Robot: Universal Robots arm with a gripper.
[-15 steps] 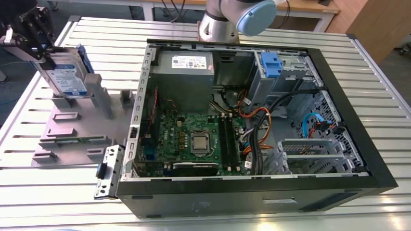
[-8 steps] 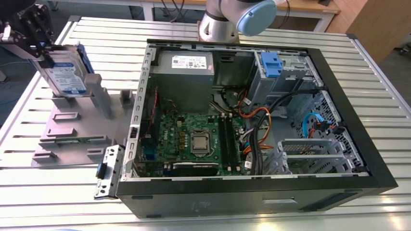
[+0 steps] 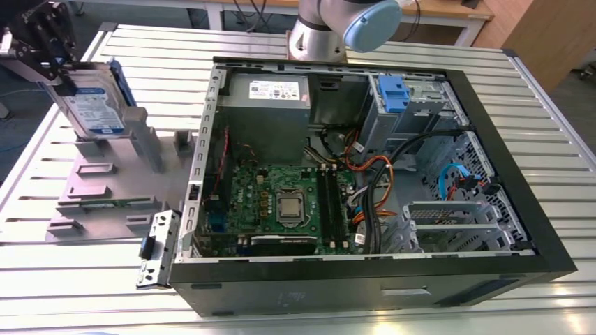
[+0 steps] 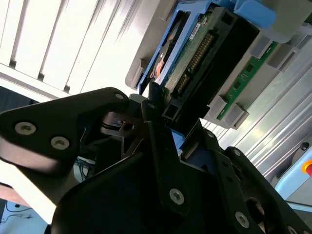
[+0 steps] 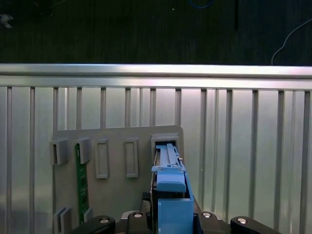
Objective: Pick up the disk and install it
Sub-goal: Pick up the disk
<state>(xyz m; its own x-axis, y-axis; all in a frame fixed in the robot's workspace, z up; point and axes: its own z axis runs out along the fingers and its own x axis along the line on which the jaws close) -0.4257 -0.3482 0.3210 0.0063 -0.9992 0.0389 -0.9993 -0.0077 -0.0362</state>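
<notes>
**Disk clamped upright over the holder plate, well away from the case**

Biggest thing first: you've got the slatted metal table under everything. On it, filling the exterior view's right and middle, lies the open computer case, side off, so you look straight down on the motherboard and the gray power supply. There's a blue drive carrier seated in the bay at the far corner of the case. The arm has its base just behind the case.

On the exterior view's left, just beside the case, you'll see the gray holder plate with its rows of slots. The disk stands on edge above the plate's far end, label facing the camera, blue frame along its side. Its lower edge is right at the slot posts, and I honestly can't tell whether it has cleared the slot or sits in it.

Your gripper has the disk by its upper end. In the second wrist view the black fingers are closed tight on the disk, connector edge showing, so the gripper is clamped on it, not wide. In the first wrist view the blue frame of the disk lines up with an end slot.

Smallest bit: a green memory stick lies in another slot of the plate.
</notes>
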